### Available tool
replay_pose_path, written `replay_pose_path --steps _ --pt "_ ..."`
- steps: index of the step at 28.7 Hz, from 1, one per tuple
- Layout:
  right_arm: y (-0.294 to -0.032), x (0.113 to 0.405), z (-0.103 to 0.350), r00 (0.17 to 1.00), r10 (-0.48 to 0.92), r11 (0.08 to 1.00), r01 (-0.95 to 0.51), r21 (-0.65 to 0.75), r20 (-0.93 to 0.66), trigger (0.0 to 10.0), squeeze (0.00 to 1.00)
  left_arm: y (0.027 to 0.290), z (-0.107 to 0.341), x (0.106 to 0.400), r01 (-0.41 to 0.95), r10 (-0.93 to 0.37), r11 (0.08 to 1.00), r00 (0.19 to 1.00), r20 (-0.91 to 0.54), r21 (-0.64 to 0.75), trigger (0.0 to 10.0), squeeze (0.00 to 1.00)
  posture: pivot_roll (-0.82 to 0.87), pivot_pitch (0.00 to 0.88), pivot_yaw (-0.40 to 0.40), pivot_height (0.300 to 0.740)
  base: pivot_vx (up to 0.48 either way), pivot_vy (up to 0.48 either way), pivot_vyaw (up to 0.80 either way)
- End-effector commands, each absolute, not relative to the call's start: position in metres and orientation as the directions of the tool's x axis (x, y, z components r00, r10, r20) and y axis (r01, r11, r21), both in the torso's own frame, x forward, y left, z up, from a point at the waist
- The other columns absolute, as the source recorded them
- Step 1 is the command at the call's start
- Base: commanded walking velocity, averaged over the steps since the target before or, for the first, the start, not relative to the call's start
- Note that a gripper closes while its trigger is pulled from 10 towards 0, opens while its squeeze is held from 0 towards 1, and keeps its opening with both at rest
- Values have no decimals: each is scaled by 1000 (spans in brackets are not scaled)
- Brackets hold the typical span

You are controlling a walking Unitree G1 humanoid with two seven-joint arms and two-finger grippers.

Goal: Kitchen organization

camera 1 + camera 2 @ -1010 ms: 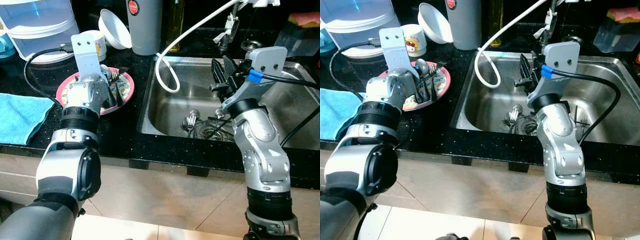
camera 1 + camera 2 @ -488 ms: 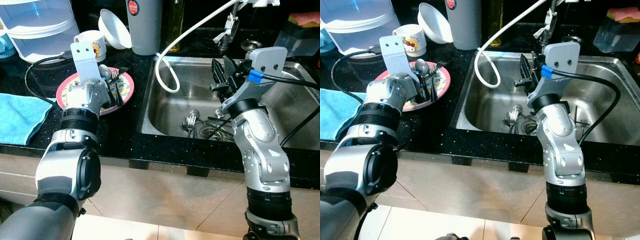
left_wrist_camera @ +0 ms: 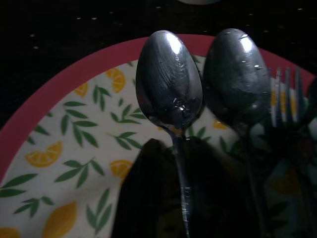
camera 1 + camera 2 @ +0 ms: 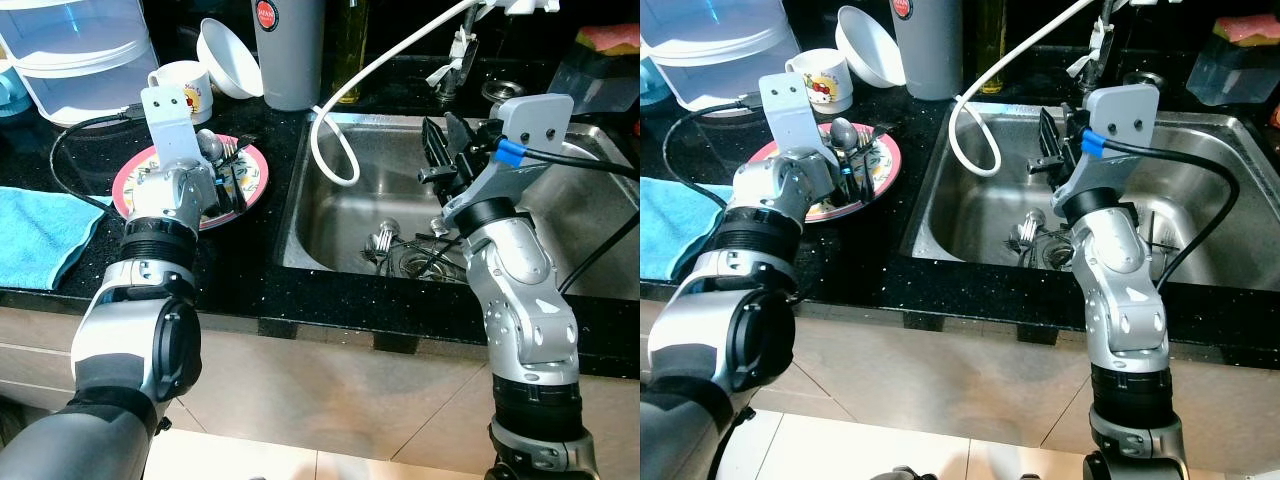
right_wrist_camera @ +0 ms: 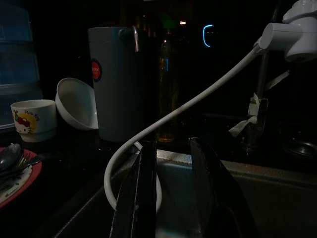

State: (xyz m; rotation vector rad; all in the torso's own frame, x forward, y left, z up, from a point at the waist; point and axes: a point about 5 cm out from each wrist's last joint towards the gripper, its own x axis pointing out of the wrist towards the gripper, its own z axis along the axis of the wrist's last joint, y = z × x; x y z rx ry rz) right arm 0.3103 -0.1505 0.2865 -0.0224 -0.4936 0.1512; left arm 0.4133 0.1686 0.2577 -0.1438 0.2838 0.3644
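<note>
Leaning over the black counter (image 4: 250, 290), the robot's left gripper (image 4: 222, 188) sat low on the pink-rimmed plate (image 4: 135, 170), its two black fingers a little apart on either side of the handle of a spoon (image 3: 169, 84) whose bowl pointed straight ahead of the wrist, away from the robot and toward the back of the counter. That line mattered most: the spoon's long axis ran along the fingers rather than across them, so any lift looked likely to carry it out lengthwise. A second spoon (image 3: 237, 74) lay just beside the first, and a fork (image 3: 286, 94) beside that, all on the same plate. Off to the robot's right, the right gripper (image 4: 447, 158) hung above the steel sink (image 4: 330, 225), well apart from the plate, its fingers a little apart and empty, while more cutlery (image 4: 385, 242) waited near the drain below. Farther back stood a cartoon mug (image 4: 185, 82), a tipped white bowl (image 4: 225, 55) and a grey canister (image 4: 290, 50).
</note>
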Motion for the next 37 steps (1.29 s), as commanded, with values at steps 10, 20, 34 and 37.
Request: replay_pose_path --steps 10,20,34,37 --pt "-151 310 283 871 143 989 -138 -46 469 10000 0 175 254 413 -397 363 916 884 -294 -64 0 0 50 102 77 740 0 0 0" --pt "-150 312 283 868 147 989 -141 -47 474 10000 0 152 313 408 -278 262 957 950 171 78 10000 0 51 68 86 740 0 0 0" --pt "-158 309 290 852 118 985 -166 49 510 10000 0 96 311 394 279 -320 942 914 249 186 10000 0 44 41 94 740 0 0 0" --pt "-163 309 291 854 98 984 -161 81 512 10000 0 84 304 387 369 -449 867 870 205 336 10000 0 44 43 94 740 0 0 0"
